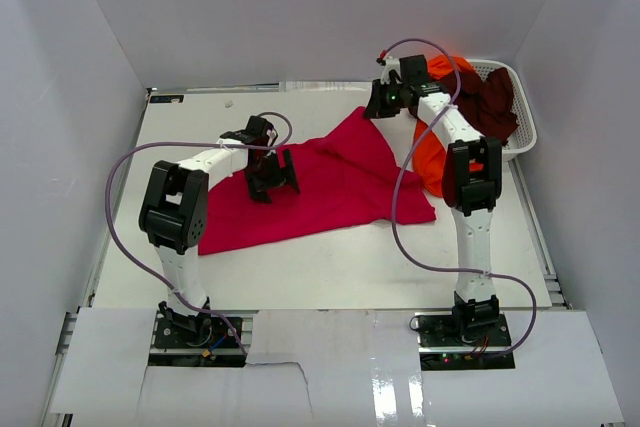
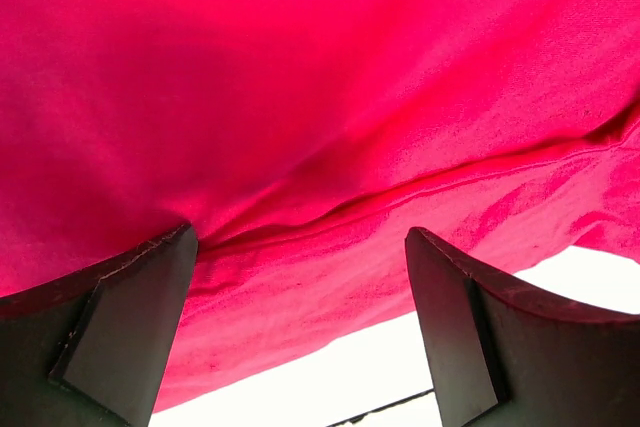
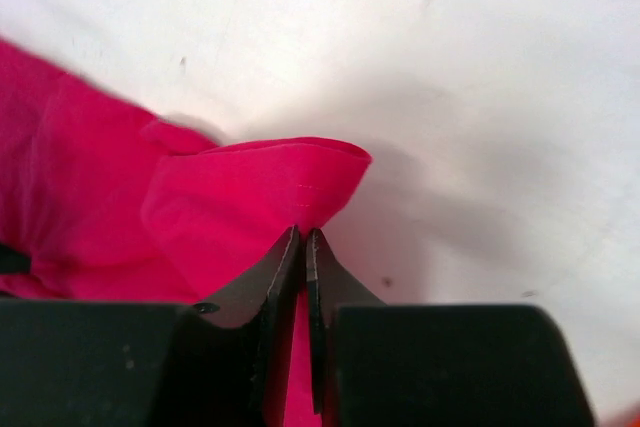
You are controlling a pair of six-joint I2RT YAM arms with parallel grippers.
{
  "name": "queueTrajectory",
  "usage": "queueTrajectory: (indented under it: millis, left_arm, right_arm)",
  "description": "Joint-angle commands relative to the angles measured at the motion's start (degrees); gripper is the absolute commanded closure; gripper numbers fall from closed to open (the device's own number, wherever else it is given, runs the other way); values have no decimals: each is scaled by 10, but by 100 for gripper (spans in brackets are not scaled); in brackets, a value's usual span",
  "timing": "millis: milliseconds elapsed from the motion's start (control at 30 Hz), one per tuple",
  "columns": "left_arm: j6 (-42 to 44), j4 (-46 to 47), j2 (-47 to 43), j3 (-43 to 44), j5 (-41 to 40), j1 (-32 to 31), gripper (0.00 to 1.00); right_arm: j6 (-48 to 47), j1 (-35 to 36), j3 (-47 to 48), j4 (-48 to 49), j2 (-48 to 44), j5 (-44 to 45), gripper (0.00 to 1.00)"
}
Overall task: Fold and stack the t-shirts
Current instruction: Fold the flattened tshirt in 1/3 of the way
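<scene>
The crimson-red t-shirt (image 1: pixel 330 182) lies spread across the middle of the table. My left gripper (image 1: pixel 272 179) hovers open over its left half; in the left wrist view the red cloth (image 2: pixel 300 97) fills the frame, and nothing sits between the wide-apart fingers (image 2: pixel 130 327) of that gripper (image 2: pixel 300 287). My right gripper (image 1: pixel 378 102) is at the shirt's far corner. In the right wrist view it (image 3: pixel 303 237) is shut on a folded edge of the red cloth (image 3: pixel 240 197). The orange t-shirt (image 1: pixel 430 152) hangs over the basket's side, partly behind the right arm. The dark maroon t-shirt (image 1: pixel 492 105) lies in the basket.
The white mesh laundry basket (image 1: pixel 524 132) stands at the far right of the table. White walls close in the table on three sides. Cables loop from both arms above the table. Bare table (image 3: pixel 480 67) lies beyond the pinched corner.
</scene>
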Motion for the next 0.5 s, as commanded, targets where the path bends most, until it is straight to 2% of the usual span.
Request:
queueTrajectory:
  millis: [0,100,133,200,233,467]
  left_arm:
    - [11,-18,-23,-11,-9,3,3]
    - [8,-17,-13,-14,-5,3,3]
    - [7,-16,-12,-16,-5,3,3]
    - [9,-14,-11,-21,-4,3,3]
    - [10,-14,-11,-22,-5,3,3]
    - [20,-16,-33,-46,-8,3,3]
  right_arm:
    - [13,-22,50,29,28,-19,86]
    - [14,-23,55,24,37,-35,80]
    - [14,-23,55,24,41,-39,81]
    - [14,-23,51,33,47,-24,91]
    - [15,-23,50,38,49,-17,92]
    - [28,-34,91,68,82,3,91]
